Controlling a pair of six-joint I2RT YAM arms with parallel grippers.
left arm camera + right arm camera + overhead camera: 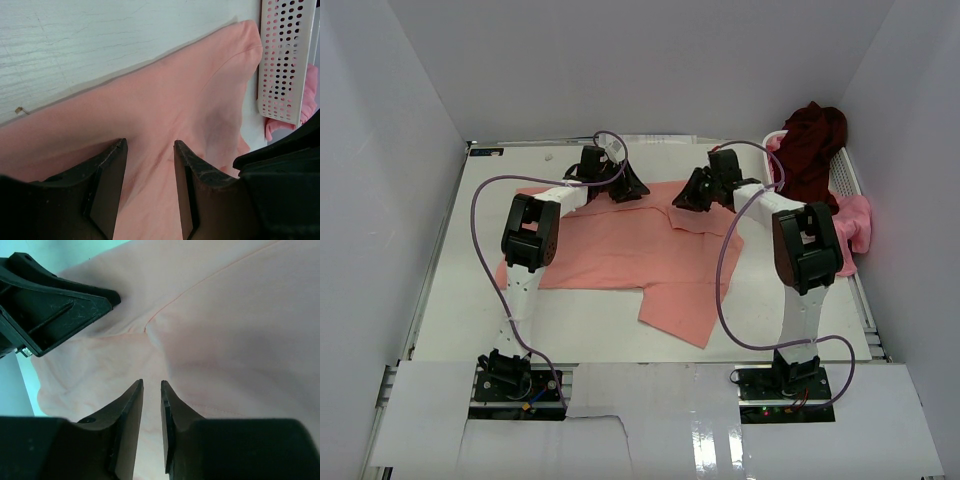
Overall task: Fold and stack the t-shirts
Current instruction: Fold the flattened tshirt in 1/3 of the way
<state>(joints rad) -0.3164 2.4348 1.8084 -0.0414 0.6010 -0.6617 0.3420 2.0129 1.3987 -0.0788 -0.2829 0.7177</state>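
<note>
Left claw (pixel 149 145) hangs low over the salmon-pink t-shirt (pixel 620 250) with its jaws moderately wide. The shirt lies partly folded on the white bench (pixel 580 325), left of the white basket (pixel 847 175). Right claw (pixel 151 385), nearer the basket, shows only a narrow gap above the same cloth. A dark maroon t-shirt (pixel 812 140) is heaped at the basket's far end. A brighter pink t-shirt (pixel 855 220) drapes over its near end.

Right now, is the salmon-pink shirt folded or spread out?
Partly folded: the salmon-pink t-shirt lies on the table with its far side folded over, one sleeve pointing toward the near edge.
</note>
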